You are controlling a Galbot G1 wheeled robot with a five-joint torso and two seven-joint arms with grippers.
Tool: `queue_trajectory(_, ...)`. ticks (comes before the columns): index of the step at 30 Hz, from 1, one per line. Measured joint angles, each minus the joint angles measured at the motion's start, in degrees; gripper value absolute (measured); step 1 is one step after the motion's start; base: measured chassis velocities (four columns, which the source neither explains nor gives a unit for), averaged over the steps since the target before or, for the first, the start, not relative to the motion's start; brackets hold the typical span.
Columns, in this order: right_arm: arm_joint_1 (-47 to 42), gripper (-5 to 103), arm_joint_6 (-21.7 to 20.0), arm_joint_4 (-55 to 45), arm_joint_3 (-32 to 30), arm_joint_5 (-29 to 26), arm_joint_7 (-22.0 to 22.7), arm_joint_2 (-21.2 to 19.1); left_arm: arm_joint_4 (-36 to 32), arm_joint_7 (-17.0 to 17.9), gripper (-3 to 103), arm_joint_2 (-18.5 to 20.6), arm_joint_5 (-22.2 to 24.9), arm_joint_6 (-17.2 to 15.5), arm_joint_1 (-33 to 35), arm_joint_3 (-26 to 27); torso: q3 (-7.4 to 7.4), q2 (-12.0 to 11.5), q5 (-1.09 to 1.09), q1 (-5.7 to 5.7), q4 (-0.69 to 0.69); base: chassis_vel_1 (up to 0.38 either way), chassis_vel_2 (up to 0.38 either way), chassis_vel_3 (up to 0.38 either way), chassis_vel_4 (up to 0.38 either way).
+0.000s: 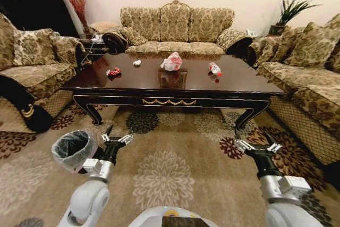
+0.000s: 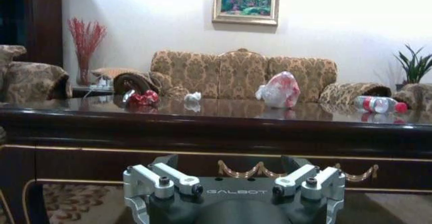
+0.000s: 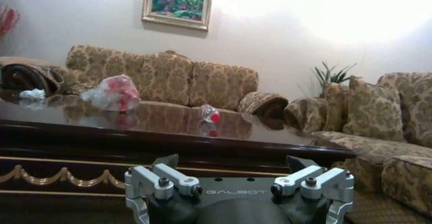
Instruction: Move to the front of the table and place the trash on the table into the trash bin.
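**Q:** Where does the trash bin stand, and what is in it?

**A:** The trash bin (image 1: 74, 150) sits on the patterned carpet (image 1: 170, 179), just beside the left end effector (image 1: 117, 139) on its outer side. A whitish bag lines its rim; its dark inside looks bare.

**Q:** And the end effectors?

**A:** Both hover low over the carpet, short of the bench (image 1: 170, 86), fingers spread wide, gripping and touching nothing. The right end effector (image 1: 258, 146) hangs level with the left.

**Q:** Where is the trash?

**A:** On the bench top, beyond both end effectors. The red-and-black wrapper (image 1: 113, 72) and the white paper ball (image 1: 137, 62) lie ahead of the left one. The pink-white bag bundle (image 1: 172, 61) stands between the two, farther back. The red-capped bottle (image 1: 214, 68) lies on its side ahead of the right one. A sofa (image 1: 178, 27) stands behind the bench.
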State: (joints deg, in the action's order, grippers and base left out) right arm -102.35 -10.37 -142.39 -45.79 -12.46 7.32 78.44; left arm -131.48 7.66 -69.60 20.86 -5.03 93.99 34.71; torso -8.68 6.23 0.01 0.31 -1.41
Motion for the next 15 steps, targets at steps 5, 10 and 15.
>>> queue_trajectory(5, 0.1, 100, -0.2, 0.2, -0.1, -0.1, 0.8, 0.2, 0.4, 0.2, 100, 0.3, 0.1, -0.2, -0.4, -0.6, 0.0, 0.0, 0.0, 0.0, 0.0, 0.0, 0.0, 0.0, 0.0)
queue_trajectory(10, 0.2, 100, -0.4, 0.2, 0.0, 0.0, 1.1, 0.2, 0.4, 0.2, 100, 0.2, 0.1, -0.1, -0.4, -0.5, 0.0, 0.0, 0.0, 0.0, 0.0, 0.0, 0.0, 0.0, 0.0)
queue_trajectory(15, 0.6, 100, -0.9, 0.2, 0.2, -0.6, 1.2, 0.2, 0.5, 0.2, 100, 0.1, 0.1, 0.0, -0.4, -0.5, 0.0, 0.0, 0.0, 0.0, 0.0, 0.0, 0.0, 0.0, 0.0)
